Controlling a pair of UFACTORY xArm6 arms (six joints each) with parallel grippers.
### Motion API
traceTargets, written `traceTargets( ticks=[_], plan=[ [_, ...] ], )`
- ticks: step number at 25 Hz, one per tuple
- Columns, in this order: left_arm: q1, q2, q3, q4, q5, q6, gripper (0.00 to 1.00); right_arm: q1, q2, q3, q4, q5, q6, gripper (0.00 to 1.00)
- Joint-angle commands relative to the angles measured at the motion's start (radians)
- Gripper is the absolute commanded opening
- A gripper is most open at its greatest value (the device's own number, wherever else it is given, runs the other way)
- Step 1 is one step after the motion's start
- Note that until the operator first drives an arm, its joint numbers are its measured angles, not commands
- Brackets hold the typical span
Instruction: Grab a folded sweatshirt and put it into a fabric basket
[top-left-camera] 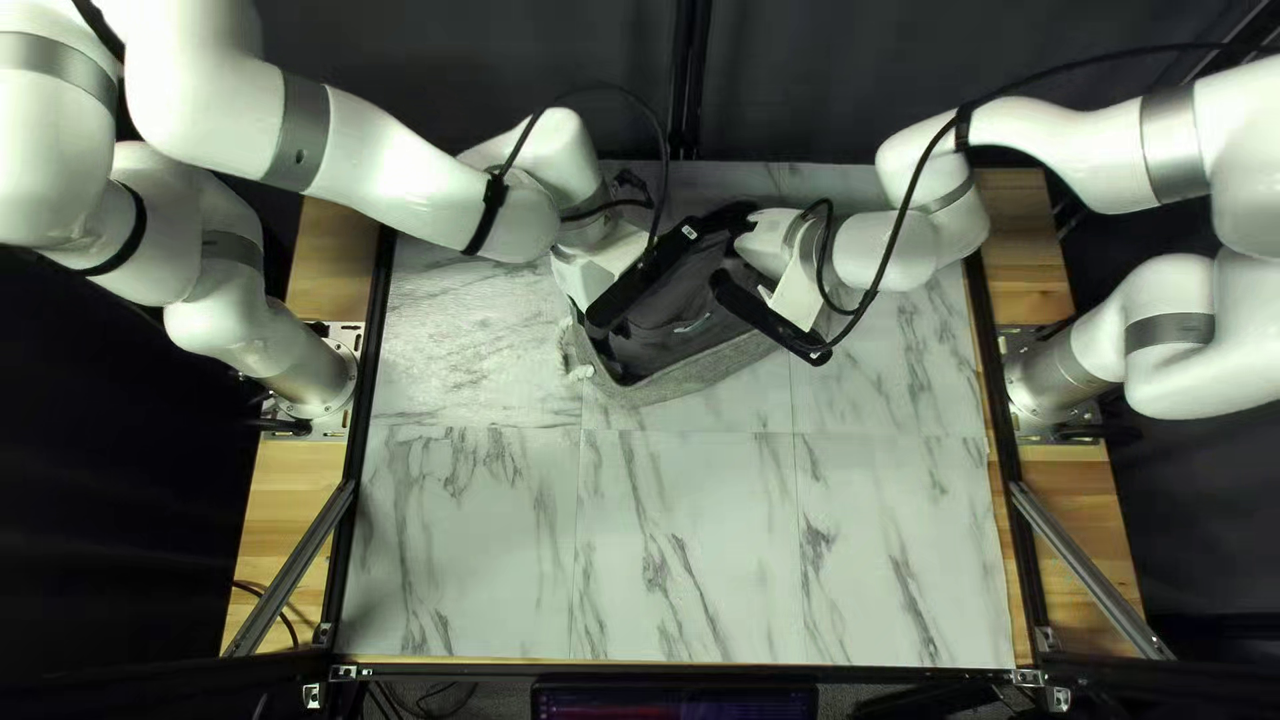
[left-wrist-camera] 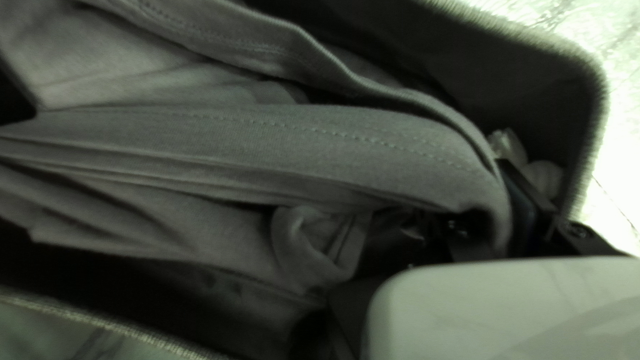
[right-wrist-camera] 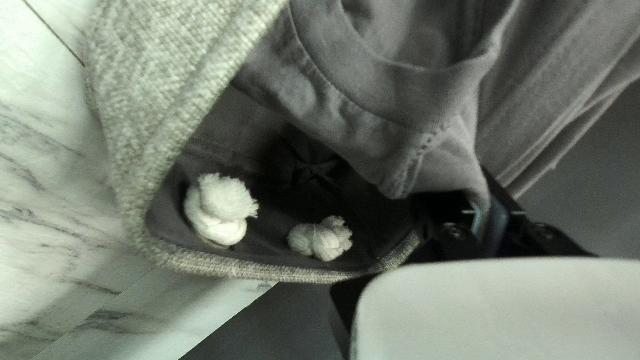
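Basket edges: I have the basket (top-left-camera: 680, 383) near the far edge of the marble-patterned tabletop (top-left-camera: 694, 534), lying at a slant, well apart from the left rail (top-left-camera: 376, 320) and the right rail (top-left-camera: 995, 367).
Room for moving: from the basket's near wall, tabletop stretches to the near edge; on the far side, my arms crowd close around it.
Arms: two, the left arm (top-left-camera: 387, 154) and the right arm (top-left-camera: 1067, 140), both reaching in over the basket.
Left gripper: my left gripper (top-left-camera: 646, 280) is clamped on a folded edge of cloth.
Right gripper: my right gripper (top-left-camera: 774, 318) is pinching a corner of the same cloth, beside the basket's rim.
Sweatshirt: one, grey, the sweatshirt (top-left-camera: 683, 296) is within the basket's mouth, layered in long folds; whether it touches the bottom I cannot tell.
Rope knots: two frayed white knots (right-wrist-camera: 220, 208) on the dark lining (right-wrist-camera: 168, 210) in my right wrist view; two pale lumps (left-wrist-camera: 510, 144) inside the basket in my left.
Basket count: one, woven grey outside, holding the sweatshirt.
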Motion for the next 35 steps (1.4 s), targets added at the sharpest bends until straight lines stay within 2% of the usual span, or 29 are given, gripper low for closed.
traceTargets(
  ticks=[1, 4, 5, 6, 7, 8, 11, 16, 22, 29, 32, 35],
  plan=[
    [0.001, 0.009, 0.010, -0.009, -0.014, 0.000, 0.00, -0.020, 0.032, -0.011, -0.017, -0.023, 0.011, 0.00],
    [0.011, 0.013, 0.013, -0.006, -0.016, 0.002, 0.00, -0.044, 0.064, -0.022, -0.040, -0.052, 0.026, 0.00],
    [0.014, 0.013, 0.011, 0.000, -0.014, 0.000, 0.05, -0.051, 0.068, -0.022, -0.044, -0.060, 0.026, 0.06],
    [0.017, 0.011, 0.009, 0.007, -0.010, -0.003, 0.07, -0.059, 0.071, -0.022, -0.051, -0.068, 0.031, 0.25],
    [0.020, 0.008, 0.007, 0.014, -0.007, -0.006, 0.91, -0.071, 0.073, -0.018, -0.061, -0.083, 0.037, 1.00],
    [0.025, 0.000, 0.008, 0.021, -0.003, -0.007, 1.00, -0.078, 0.073, -0.015, -0.066, -0.093, 0.041, 1.00],
    [0.030, -0.010, 0.011, 0.029, -0.001, -0.008, 1.00, -0.086, 0.072, -0.009, -0.063, -0.103, 0.038, 1.00],
    [0.042, -0.056, 0.011, 0.050, 0.027, -0.010, 1.00, -0.094, -0.001, 0.024, -0.006, -0.102, -0.038, 1.00],
    [0.051, -0.175, 0.059, 0.099, 0.049, -0.034, 1.00, -0.074, -0.140, 0.067, 0.100, -0.055, -0.154, 1.00],
    [0.019, -0.287, 0.108, 0.135, 0.065, -0.068, 1.00, -0.068, -0.277, 0.145, 0.163, -0.030, -0.218, 1.00],
    [-0.003, -0.343, 0.151, 0.120, 0.079, -0.054, 1.00, -0.047, -0.345, 0.173, 0.251, 0.008, -0.275, 1.00],
    [-0.010, -0.383, 0.186, 0.085, 0.115, -0.004, 1.00, 0.001, -0.406, 0.197, 0.295, 0.071, -0.269, 1.00]
  ],
)
